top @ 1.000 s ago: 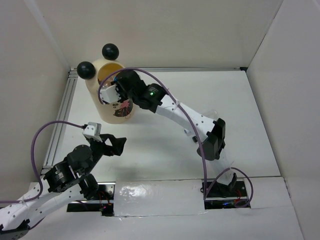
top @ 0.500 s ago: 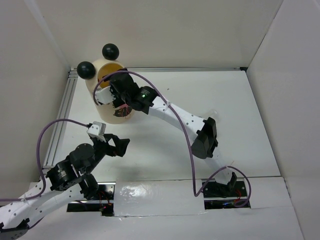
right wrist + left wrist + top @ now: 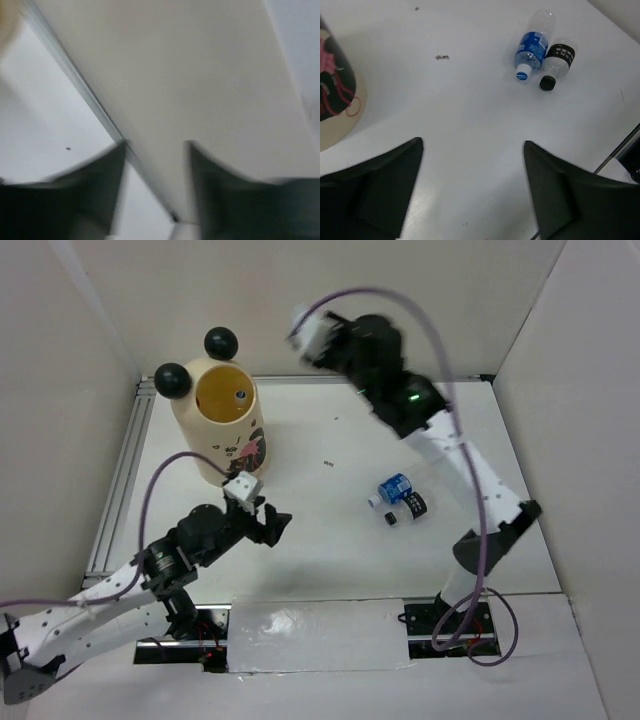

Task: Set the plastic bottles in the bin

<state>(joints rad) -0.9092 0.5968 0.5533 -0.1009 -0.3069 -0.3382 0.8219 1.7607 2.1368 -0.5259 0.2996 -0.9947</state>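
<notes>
The left pincer (image 3: 474, 192) hangs well above the desk (image 3: 330, 540) with its fingers spread wide, holding and touching nothing. The right pincer (image 3: 155, 167) is up by the back wall, blurred, its fingers apart with nothing between them. Two plastic bottles lie on their sides right of the desk's middle, touching, with their long axes parallel. These are the blue-labelled bottle (image 3: 396, 487) and the black-labelled bottle (image 3: 411, 507), and both caps point toward the near left. The bin (image 3: 212, 445) stands upright at the far left, mouth up, well apart from them.
</notes>
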